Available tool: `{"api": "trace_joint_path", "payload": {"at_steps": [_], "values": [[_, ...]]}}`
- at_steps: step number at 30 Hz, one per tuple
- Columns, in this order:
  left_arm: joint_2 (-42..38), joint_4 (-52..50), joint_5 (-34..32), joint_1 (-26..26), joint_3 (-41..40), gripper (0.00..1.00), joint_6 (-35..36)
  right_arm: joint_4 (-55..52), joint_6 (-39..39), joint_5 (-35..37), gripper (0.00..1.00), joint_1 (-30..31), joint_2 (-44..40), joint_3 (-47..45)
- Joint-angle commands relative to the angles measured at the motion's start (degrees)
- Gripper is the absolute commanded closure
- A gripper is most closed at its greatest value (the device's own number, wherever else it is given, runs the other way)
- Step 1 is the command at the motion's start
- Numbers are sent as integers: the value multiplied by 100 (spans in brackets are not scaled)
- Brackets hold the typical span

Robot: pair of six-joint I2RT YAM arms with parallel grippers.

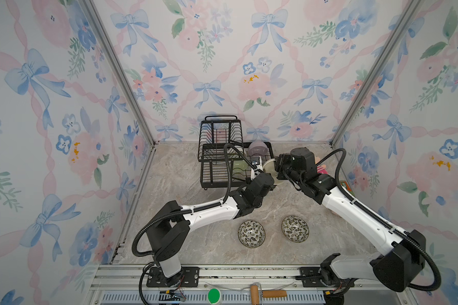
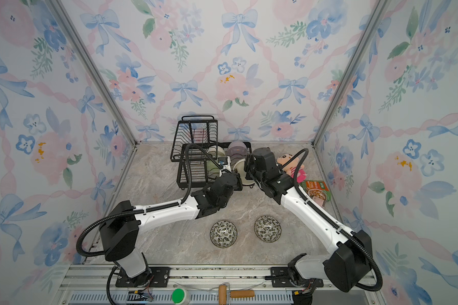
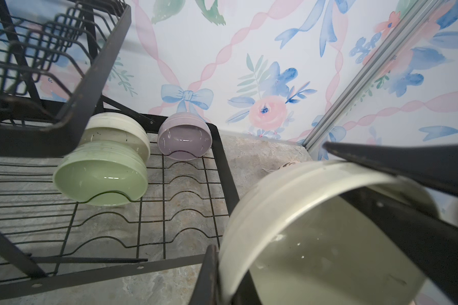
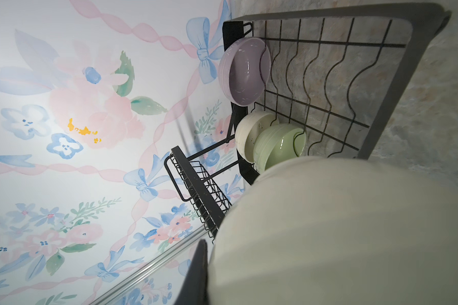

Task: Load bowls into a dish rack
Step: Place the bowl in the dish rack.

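Note:
A cream bowl point(image 1: 269, 165) hangs tilted just off the right edge of the black wire dish rack point(image 1: 214, 182), gripped from both sides. My left gripper point(image 3: 222, 277) is shut on its rim, one finger outside the wall and one inside. My right gripper point(image 1: 276, 165) is shut on the opposite rim; its fingers point(image 3: 381, 161) cross the bowl in the left wrist view. In the rack's base tray stand a pale green bowl point(image 3: 101, 174), another cream bowl point(image 3: 117, 129) and a lavender bowl point(image 3: 184, 140). Two leaf-patterned bowls point(image 1: 251, 233) point(image 1: 294, 228) sit upright on the table in front.
The rack's raised basket point(image 1: 220, 129) stands at the back left over the tray. A plush toy point(image 2: 291, 163) and a food packet point(image 2: 316, 191) lie by the right wall behind my right arm. A white tub with a green lid point(image 1: 213, 295) and a wooden-handled tool point(image 1: 265, 293) rest on the front rail.

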Motion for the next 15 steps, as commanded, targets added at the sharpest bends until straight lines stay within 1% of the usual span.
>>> {"api": "trace_joint_path", "payload": {"at_steps": [1,3,6,10,12,15], "values": [[-437,-35,-149,-34,64,100,106,375,-241,481,96,-151,48,91],[-476,-78,-192,-32,58,97,107,475,-223,456,100,-151,51,45],[-542,-152,-259,-32,0,93,27,717,-221,335,100,-151,99,21],[-645,-224,-333,-28,-123,79,-78,976,-409,304,100,-159,147,96],[-690,-301,-389,-29,-171,69,-160,1199,-491,287,100,-185,165,91],[-775,-523,-430,3,-240,60,-283,1571,-534,256,100,-226,165,-9]]}}
